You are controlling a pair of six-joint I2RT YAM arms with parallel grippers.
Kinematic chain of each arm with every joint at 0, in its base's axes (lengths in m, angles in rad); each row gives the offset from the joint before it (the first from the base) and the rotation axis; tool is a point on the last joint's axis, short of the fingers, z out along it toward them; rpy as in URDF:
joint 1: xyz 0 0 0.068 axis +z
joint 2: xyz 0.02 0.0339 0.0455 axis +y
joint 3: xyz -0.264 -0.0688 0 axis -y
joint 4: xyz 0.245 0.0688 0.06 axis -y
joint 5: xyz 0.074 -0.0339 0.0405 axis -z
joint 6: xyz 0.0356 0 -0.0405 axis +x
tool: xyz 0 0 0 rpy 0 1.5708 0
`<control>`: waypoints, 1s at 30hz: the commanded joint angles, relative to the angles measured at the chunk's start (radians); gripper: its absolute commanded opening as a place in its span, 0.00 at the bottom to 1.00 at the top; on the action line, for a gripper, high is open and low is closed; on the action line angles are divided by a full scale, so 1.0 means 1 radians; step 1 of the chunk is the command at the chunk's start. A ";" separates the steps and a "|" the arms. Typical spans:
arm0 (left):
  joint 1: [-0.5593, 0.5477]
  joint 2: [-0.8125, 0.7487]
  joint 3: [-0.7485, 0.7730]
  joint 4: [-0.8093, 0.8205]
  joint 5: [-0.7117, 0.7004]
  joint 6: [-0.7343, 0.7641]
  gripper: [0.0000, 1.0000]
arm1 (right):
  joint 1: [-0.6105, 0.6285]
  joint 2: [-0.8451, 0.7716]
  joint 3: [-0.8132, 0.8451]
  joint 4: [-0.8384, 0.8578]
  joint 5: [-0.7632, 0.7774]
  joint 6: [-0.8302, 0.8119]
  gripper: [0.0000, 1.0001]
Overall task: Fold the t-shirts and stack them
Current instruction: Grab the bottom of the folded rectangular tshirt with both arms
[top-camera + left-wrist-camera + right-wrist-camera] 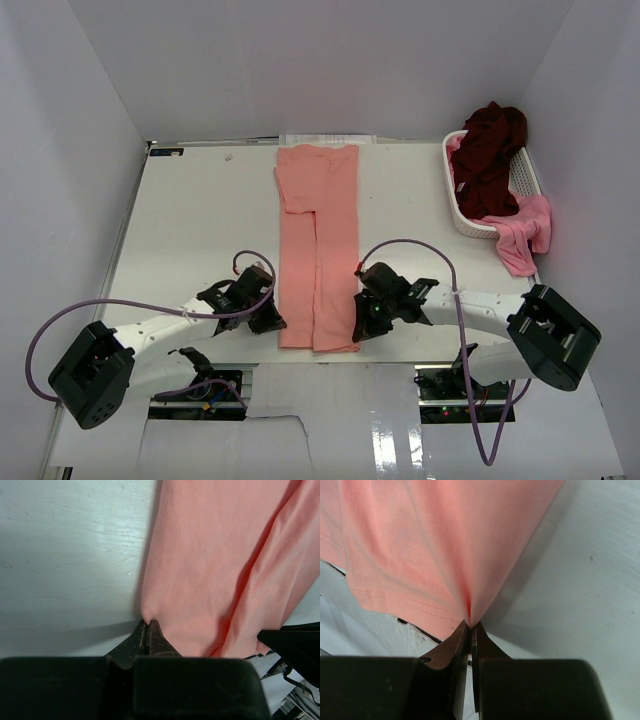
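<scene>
I see my left claw [148, 626] clamped on the left edge of the salmon shirt [318, 230], right claw [471, 626] pinching its right edge, both near 6 o'clock. It lies lengthwise mid-table [200, 220]. At 2 o'clock, the maroon shirt [490, 150] fills the basket [527, 178], pink shirt [525, 232] draped over.

Shirt [318, 240] mid-table [200, 220] — basket [524, 180] far right, other shirts [490, 150] in and over it.

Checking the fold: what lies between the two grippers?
The salmon-pink shirt; the left gripper and right gripper each pinch an edge, clear in the top view.
</scene>
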 commanded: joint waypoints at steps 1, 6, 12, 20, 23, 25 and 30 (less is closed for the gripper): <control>-0.009 0.022 -0.066 -0.165 -0.035 -0.011 0.00 | 0.002 -0.007 -0.049 -0.091 0.062 0.002 0.08; -0.009 0.049 -0.047 -0.188 -0.043 -0.019 0.00 | 0.002 -0.013 -0.043 -0.137 0.106 0.000 0.08; -0.009 0.111 -0.005 -0.222 -0.063 -0.014 0.00 | 0.000 -0.010 -0.020 -0.182 0.148 -0.009 0.08; -0.010 0.149 0.011 -0.242 -0.064 -0.020 0.00 | -0.003 0.016 -0.009 -0.199 0.151 -0.034 0.08; -0.016 0.157 0.014 -0.242 -0.059 -0.019 0.00 | -0.003 0.018 -0.012 -0.177 0.131 -0.034 0.08; -0.018 0.158 0.017 -0.240 -0.052 -0.017 0.00 | -0.003 0.022 -0.008 -0.165 0.111 -0.035 0.08; -0.021 0.152 0.028 -0.242 -0.030 -0.011 0.08 | -0.004 0.002 0.005 -0.157 0.083 -0.041 0.54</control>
